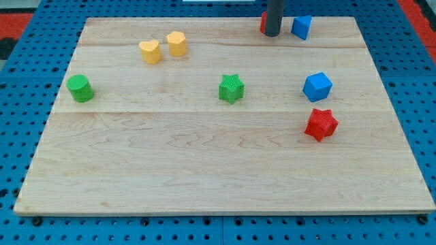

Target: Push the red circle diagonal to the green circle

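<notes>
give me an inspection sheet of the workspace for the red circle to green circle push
surface: pale wooden board lying flat on a blue pegboard.
job's things: green circle near the view's left edge; red circle at the view's top, mostly hidden behind the rod, far from the green one.
clutter: yellow heart and yellow hexagon close together at the upper left; green star mid-board; blue block right of the rod; blue cube just above the red star.
gripper: none fitted; my tip sits against the red circle's right side.
cables: nothing seen.
surroundings: red surface at the top corners.
</notes>
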`<state>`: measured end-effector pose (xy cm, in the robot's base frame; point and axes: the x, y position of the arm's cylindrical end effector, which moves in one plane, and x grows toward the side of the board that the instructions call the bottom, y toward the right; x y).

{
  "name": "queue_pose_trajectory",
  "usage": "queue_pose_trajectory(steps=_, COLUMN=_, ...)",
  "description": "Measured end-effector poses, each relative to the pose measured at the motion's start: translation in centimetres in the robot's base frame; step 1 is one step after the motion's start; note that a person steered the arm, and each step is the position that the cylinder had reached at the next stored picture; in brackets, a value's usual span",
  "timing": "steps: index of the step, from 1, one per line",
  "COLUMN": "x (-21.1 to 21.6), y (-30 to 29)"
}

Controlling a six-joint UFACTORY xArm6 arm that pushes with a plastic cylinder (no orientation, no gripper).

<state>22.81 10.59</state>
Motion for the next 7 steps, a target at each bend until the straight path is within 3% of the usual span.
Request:
queue_pose_trajectory(steps=3, x=-3.7, y=5.9)
queue_pose_trajectory(steps=5, x=-2.4, y=1.1)
queue_pose_trajectory(steps=6, x=2.6, y=0.0)
queue_pose_trajectory(steps=7, x=10.1, y=3.8)
